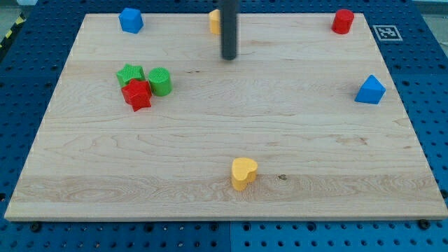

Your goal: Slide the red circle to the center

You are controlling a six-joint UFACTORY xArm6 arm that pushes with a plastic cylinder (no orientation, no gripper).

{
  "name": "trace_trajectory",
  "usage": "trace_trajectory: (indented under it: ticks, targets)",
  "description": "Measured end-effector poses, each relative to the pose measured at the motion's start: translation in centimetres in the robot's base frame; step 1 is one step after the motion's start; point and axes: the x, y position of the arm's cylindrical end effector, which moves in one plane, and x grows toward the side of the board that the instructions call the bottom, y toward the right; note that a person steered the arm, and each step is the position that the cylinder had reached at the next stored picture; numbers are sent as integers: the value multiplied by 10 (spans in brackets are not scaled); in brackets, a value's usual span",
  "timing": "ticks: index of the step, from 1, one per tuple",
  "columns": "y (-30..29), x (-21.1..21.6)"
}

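pale wood-grain board [294,140], matt ribbed plastic-looking green blocks [159,80], dark smooth rod [229,28], blue perforated table [427,63]

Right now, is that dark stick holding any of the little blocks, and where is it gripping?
Nothing is held. My tip can only push, and it touches no block: it stands just below a yellow block, far from the red circle.

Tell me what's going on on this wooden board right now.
I'm a robot arm with a rod, meant to slide the red circle to the center. It sits untouched in the board's top right corner. My tip rests near the top middle, beside a yellow block, touching nothing. The other blocks lie scattered around.
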Motion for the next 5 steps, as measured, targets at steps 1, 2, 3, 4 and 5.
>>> trace_trajectory:
  ticks: [1,2,3,4,5]
  targets:
    - [73,-2]
    - [125,16]
    - [125,20]
    - [126,21]
    - [167,28]
